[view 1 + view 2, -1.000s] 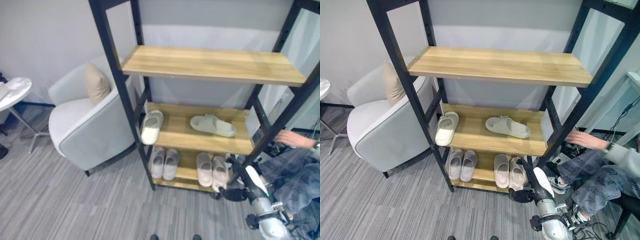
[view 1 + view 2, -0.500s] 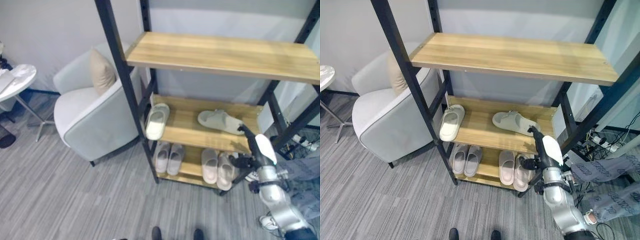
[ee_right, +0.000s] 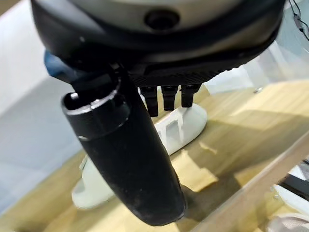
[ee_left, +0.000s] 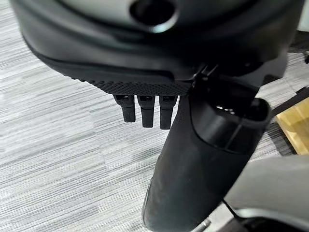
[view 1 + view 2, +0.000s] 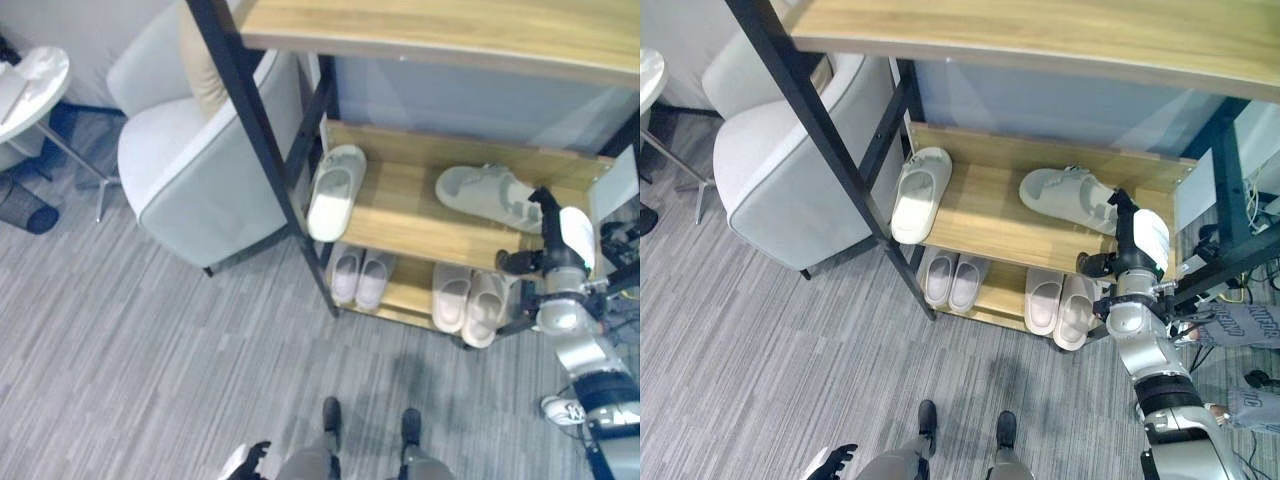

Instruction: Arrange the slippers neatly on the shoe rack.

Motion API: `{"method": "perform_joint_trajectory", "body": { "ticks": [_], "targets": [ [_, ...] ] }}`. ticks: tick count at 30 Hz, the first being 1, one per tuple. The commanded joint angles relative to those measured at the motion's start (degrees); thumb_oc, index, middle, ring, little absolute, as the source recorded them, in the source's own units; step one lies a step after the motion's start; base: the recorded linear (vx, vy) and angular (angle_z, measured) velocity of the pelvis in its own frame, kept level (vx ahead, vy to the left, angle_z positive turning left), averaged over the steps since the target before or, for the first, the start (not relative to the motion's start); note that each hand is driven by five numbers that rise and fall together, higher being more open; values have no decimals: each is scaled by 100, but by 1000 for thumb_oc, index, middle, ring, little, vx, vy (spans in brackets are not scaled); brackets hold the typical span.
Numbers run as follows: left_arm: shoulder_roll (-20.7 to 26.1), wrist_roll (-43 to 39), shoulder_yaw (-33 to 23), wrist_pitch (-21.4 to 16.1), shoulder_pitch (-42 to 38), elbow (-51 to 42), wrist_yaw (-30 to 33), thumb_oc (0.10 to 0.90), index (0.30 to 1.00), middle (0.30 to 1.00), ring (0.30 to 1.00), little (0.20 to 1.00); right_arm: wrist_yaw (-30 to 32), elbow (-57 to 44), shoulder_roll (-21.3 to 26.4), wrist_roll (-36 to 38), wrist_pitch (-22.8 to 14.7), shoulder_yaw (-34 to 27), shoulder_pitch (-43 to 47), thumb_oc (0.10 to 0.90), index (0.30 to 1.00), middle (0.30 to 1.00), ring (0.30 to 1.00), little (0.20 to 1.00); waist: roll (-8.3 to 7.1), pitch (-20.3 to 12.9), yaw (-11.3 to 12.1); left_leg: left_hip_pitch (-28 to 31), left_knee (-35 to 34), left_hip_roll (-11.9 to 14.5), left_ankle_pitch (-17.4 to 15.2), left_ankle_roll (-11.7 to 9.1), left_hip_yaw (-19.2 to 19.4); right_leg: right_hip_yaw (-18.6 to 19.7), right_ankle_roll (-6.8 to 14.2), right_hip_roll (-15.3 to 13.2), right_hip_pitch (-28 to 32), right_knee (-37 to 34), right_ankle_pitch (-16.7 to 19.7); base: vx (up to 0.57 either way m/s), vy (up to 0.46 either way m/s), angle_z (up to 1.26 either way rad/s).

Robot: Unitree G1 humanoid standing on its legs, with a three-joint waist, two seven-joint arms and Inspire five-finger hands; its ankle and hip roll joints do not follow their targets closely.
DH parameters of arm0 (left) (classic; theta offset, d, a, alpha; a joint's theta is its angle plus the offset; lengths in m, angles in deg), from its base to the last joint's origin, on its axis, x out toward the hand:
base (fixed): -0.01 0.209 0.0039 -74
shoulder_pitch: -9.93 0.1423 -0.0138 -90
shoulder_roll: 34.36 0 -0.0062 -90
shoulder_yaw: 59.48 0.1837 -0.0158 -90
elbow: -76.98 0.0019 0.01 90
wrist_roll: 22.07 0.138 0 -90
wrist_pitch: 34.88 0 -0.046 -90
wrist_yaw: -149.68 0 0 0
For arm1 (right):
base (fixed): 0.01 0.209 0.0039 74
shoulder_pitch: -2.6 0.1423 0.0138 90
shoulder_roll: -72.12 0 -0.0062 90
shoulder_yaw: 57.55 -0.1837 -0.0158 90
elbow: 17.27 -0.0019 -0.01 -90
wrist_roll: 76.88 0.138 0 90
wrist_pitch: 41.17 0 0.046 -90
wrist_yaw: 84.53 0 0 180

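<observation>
While the right hand [image 5: 1137, 240] hovers with relaxed, empty fingers beside the skewed slipper [image 5: 1068, 198] on the shoe rack [image 5: 980, 215] middle shelf, a careless nudge could push it off the edge

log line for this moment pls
right hand: open, reaching at grey slipper on middle shelf | left hand: idle

Right hand [image 3: 145, 121] fingers [image 3: 170, 99] seemingly straight over slipper [image 3: 181, 126].

Right hand [image 5: 1132, 245] raised, fingers straight, open.
</observation>
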Motion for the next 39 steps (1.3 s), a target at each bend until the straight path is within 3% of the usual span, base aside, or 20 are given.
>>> {"method": "perform_joint_trajectory", "body": {
  "ticks": [1, 21, 39],
  "targets": [
    [157, -227, 220, -119, -264, 45, 152, 800, 900, 900, 900, 900, 239, -370, 327, 674, -467, 20, 537, 800, 900, 900, 900, 900, -182, -209, 110, 155, -38, -125, -596, -157, -170, 76, 129, -39, -233, 104, -271, 0, 0, 0],
    [209, -98, -160, 30, -454, 255, 91, 800, 900, 900, 900, 900, -639, -2226, -413, 1032, -696, -230, -955, 800, 900, 900, 900, 900, -285, -233, -56, 439, -38, -153, -773, -75, -194, 63, 128, -99, -34, 225, -399, 2, 5, 1],
    [286, -268, -412, 80, -548, 483, 229, 800, 900, 900, 900, 900, -837, -2492, -1005, 1208, -754, 456, -391, 800, 900, 900, 900, 900, -368, -271, 132, 435, -38, -200, -767, -54, -247, -6, 134, -153, -15, 248, -388, 3, 7, 3]
  ]
}}
